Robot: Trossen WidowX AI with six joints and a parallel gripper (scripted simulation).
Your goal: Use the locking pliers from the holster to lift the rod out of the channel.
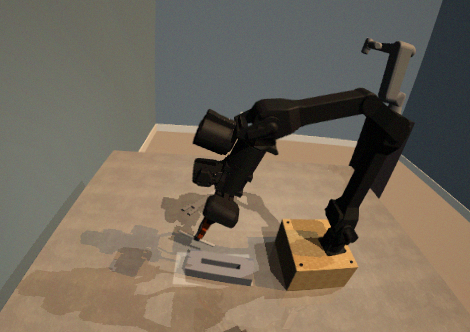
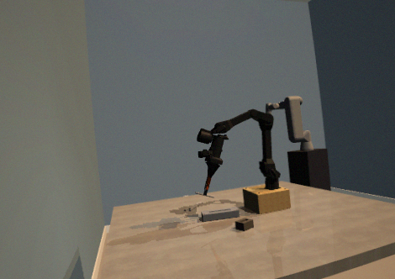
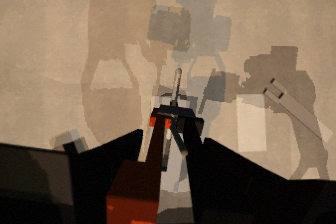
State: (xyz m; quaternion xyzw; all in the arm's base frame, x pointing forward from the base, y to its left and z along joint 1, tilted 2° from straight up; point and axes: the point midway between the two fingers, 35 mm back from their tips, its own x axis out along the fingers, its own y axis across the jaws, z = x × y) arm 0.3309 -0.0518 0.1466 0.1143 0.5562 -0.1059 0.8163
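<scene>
- Above the pale brown counter [image 1: 410, 305] [image 2: 340, 227] [image 3: 30, 45], you have the black, jointed arm [image 1: 320, 110] [image 2: 266, 143] reaching out from a yellow wooden block [image 1: 322, 277] [image 2: 275, 201].
- Your black claw [image 1: 210, 218] [image 2: 213, 167] [image 3: 173, 139] points down at a slant, its fingers partly apart and closed on the pliers.
- Below the fingers you see the slim locking pliers with red-orange and dark handles [image 1: 203, 230] [image 2: 208, 185] [image 3: 155, 145], tilted, their jaws lowest.
- At those jaws you find the thin, pale grey rod [image 1: 206, 243] [image 2: 210, 196] [image 3: 177, 85], lying crosswise and raised off the counter, out of its channel; you cannot tell whether the pliers are locked.
- Near it, lower down, you have the long grey block with a narrow slot [image 1: 220, 272] [image 2: 220, 216], flat on a pale rectangular patch [image 1: 180, 272].
- Apart from that block you can see the small, dark, boxy holster [image 2: 244, 224], with the pliers out of it.
- Behind your arm stands a second, light grey arm [image 1: 397, 65] [image 2: 295, 119] on a dark pedestal [image 2: 321, 168].
</scene>
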